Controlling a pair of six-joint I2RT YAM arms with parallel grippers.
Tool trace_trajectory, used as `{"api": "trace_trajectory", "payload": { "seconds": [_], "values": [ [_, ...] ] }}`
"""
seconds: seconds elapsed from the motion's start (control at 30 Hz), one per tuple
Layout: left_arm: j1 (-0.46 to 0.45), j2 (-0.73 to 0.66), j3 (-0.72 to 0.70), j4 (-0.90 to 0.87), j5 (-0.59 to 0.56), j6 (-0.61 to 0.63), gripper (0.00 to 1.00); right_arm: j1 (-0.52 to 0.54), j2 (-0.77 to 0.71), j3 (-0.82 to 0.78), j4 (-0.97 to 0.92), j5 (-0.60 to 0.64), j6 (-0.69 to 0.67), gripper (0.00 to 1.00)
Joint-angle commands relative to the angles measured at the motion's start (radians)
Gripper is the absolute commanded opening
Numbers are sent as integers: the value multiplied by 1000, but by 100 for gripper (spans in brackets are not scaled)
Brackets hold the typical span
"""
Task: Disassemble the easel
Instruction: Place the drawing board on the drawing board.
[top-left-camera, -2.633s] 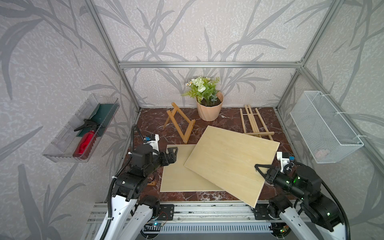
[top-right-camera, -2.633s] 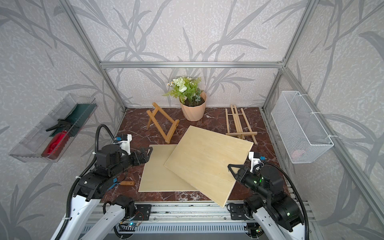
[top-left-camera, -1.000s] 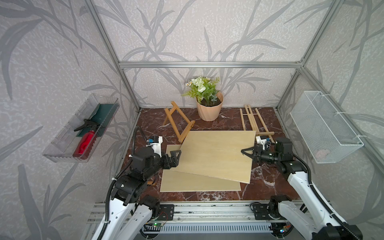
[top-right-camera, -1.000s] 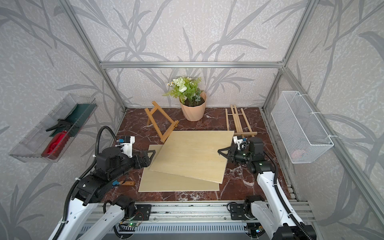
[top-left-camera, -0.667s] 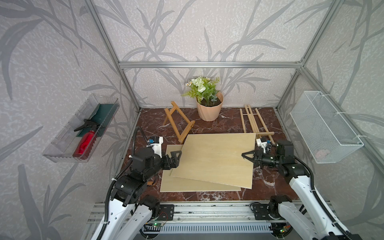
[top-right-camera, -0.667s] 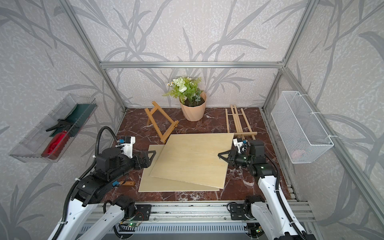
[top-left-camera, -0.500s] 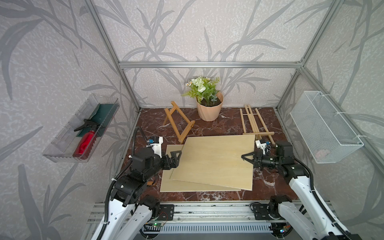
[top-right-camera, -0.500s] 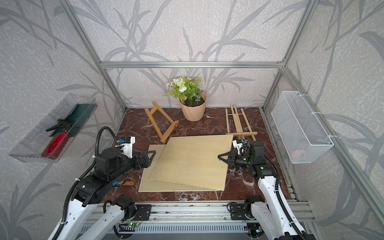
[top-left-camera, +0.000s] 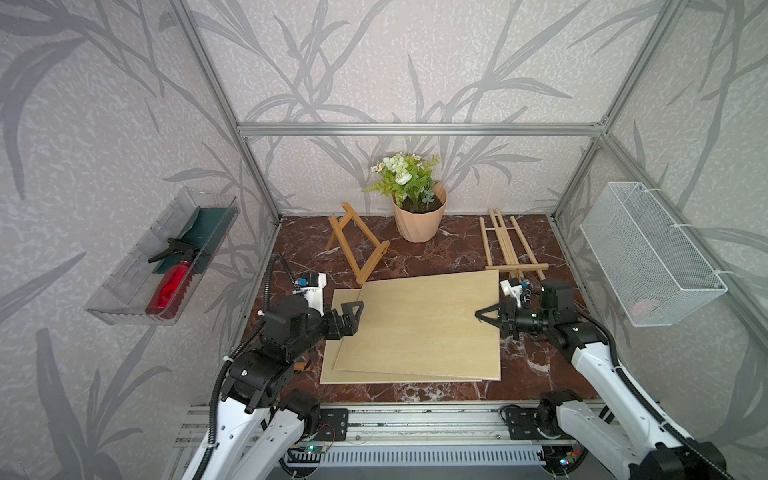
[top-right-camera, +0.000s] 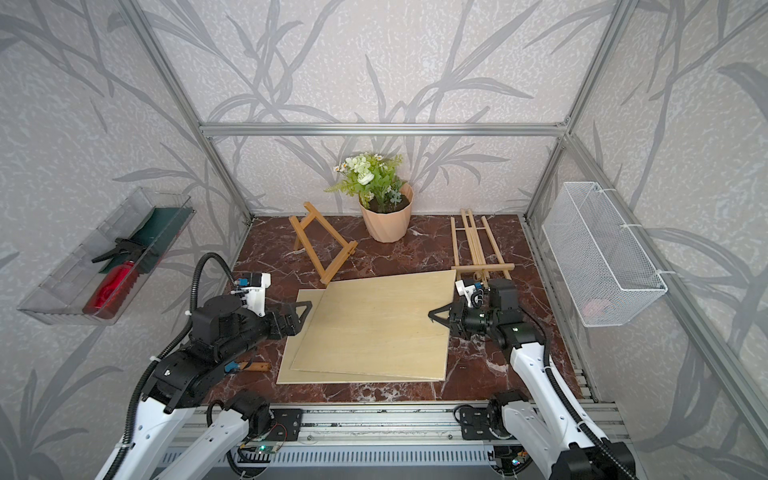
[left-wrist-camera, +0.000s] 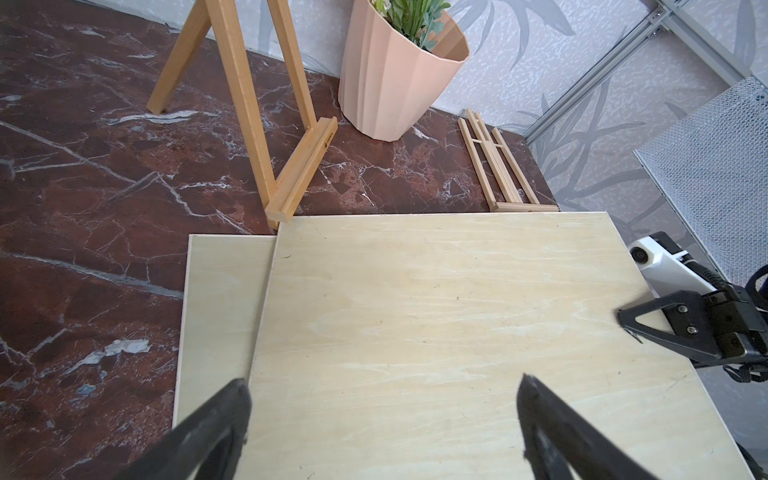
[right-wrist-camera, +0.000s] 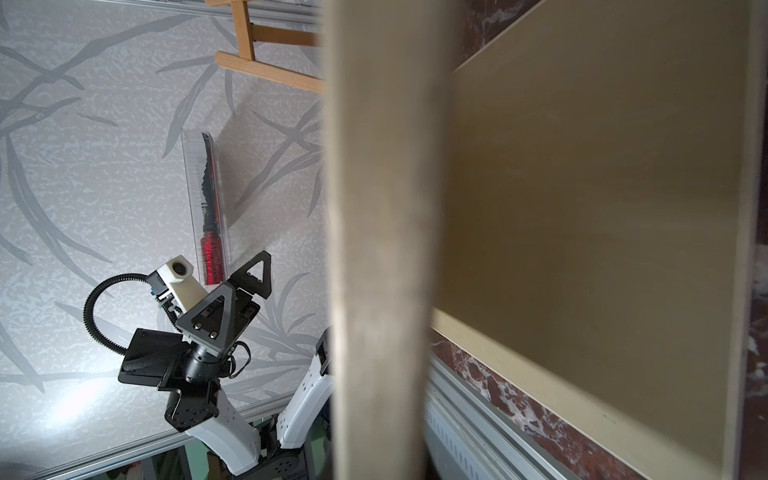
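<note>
Upper board (top-left-camera: 419, 328) has dropped but is still tilted; right fingers (left-wrist-camera: 685, 320) clench its edge, left fingers (left-wrist-camera: 208, 432) spread, seemingly clear.

Dark marble tabletop (top-left-camera: 440, 253), standing easel (top-left-camera: 374, 262), flat easel (top-left-camera: 506, 245), flower pot (top-left-camera: 419, 222), lower board (top-left-camera: 331, 357) lying flat.

No writing can be read — only a tiny dark stamp on the ledge of the wooden easel (left-wrist-camera: 245, 104), at eleven o'clock on the desk (top-left-camera: 436, 249) — illegible.
</note>
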Motion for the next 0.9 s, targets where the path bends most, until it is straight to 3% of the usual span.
{"api": "trace_trajectory", "payload": {
  "seconds": [0.0, 0.87],
  "values": [
    [-3, -9, -6, -32, -10, 10, 99, 22, 6, 14, 224, -163, 60, 0],
    [-12, -16, -3, -38, -21, 10, 99, 88, 385, 39, 509, -179, 63, 0]
  ]
}}
